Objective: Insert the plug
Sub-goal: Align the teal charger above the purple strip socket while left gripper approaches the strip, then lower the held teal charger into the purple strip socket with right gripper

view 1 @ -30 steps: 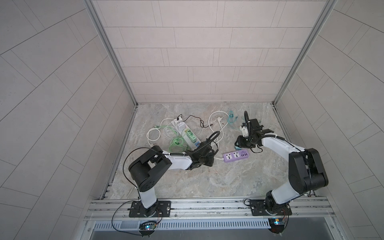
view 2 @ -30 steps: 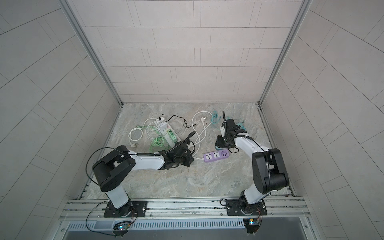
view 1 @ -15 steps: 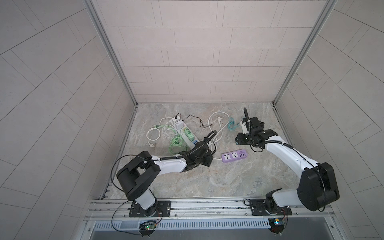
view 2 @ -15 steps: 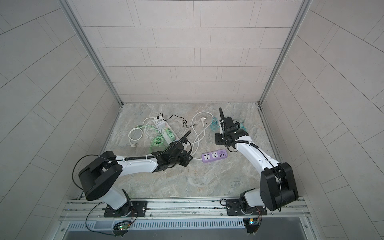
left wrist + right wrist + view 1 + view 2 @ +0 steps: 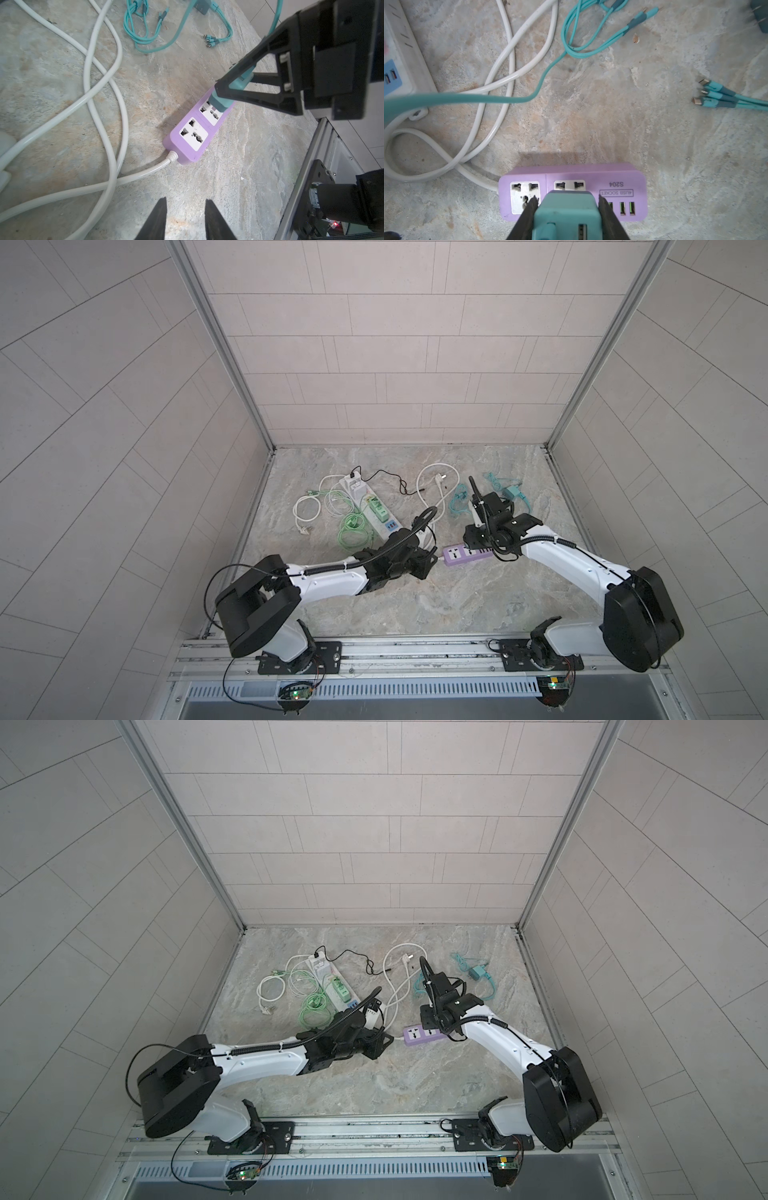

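Across the marble table (image 5: 415, 605), both arms have kept about the same reach from their bases over the last second. The left arm (image 5: 328, 585) now lies low and nearly flat, reaching toward the middle. The right arm (image 5: 569, 560) leans in from the right with its wrist bent steeply down.

The purple power strip (image 5: 461, 554) lies just right of the table's middle, and its white cable (image 5: 145, 172) runs off to the left.

The teal plug (image 5: 566, 212) now hangs over the strip near the 2nd socket from the cable end. Its pins are not in yet.

The right tool (image 5: 568, 200) is clamped on the plug's 2 sides. The left tool (image 5: 185, 199) has widened its jaws and grips nothing, and it hovers just left of the strip's cable end, apart from it.

I judge the insertion to be still to come. Nothing braces the strip, so it could slide.
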